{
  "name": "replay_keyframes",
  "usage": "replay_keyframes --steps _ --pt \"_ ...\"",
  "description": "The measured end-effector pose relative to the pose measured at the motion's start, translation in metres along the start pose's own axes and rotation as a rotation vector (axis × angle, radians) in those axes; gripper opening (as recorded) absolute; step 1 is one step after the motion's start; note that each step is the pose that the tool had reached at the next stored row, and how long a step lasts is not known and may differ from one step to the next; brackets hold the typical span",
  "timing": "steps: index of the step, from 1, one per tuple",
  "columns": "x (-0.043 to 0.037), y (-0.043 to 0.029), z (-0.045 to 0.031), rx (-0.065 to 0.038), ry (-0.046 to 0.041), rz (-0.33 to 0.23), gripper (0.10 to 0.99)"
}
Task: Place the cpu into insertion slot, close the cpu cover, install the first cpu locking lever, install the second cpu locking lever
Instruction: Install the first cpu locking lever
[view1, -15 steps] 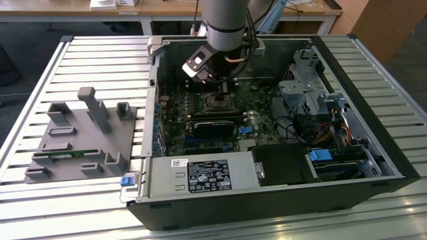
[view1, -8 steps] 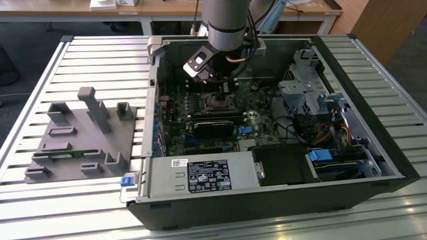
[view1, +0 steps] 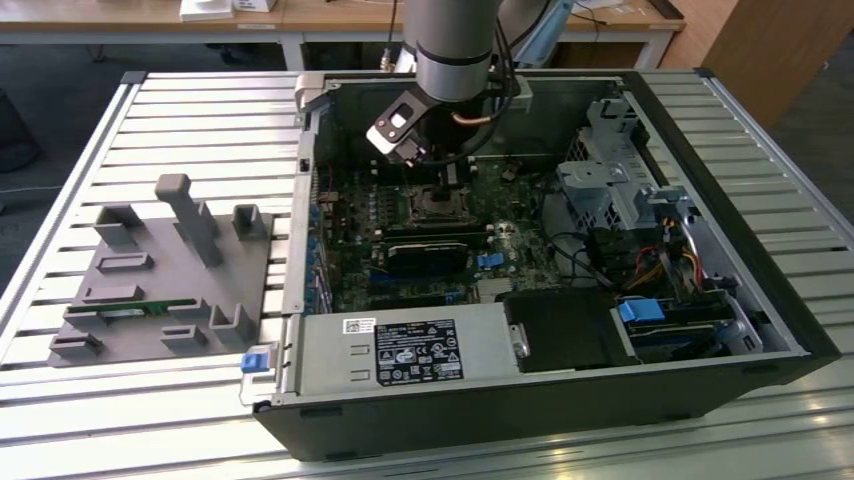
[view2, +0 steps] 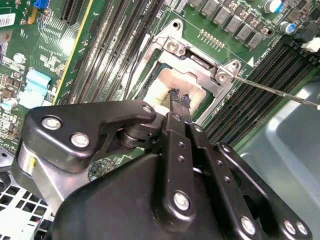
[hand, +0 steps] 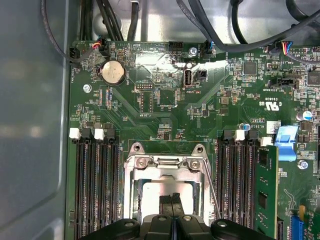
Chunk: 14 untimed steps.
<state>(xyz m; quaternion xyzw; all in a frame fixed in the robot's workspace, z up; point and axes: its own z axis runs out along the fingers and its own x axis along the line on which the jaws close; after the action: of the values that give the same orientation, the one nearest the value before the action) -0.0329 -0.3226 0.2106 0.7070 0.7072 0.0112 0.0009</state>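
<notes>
Atop the cpu (hand: 152, 197), flat and face-up inside the cpu cover (hand: 135, 195), closed jaws, perhaps touching

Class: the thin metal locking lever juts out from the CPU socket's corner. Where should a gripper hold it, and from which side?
Likely the locking lever, on its straight outer stretch away from the cpu cover corner. It is a thin rod, so come from above and pinch across it.

A robotics lab: slatted metal bench (view1: 200, 110); opened computer case (view1: 534, 415); wooden desks (view1: 334, 18) behind.
</notes>
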Motion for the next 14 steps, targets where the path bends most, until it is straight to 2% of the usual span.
replay_keyframes --steps 6,14 --pt "0.0000 0.0001 -0.0058 0.000 0.0001 0.000 0.114" --pt "0.0002 0.0003 -0.0174 0.000 0.0001 0.000 0.114"
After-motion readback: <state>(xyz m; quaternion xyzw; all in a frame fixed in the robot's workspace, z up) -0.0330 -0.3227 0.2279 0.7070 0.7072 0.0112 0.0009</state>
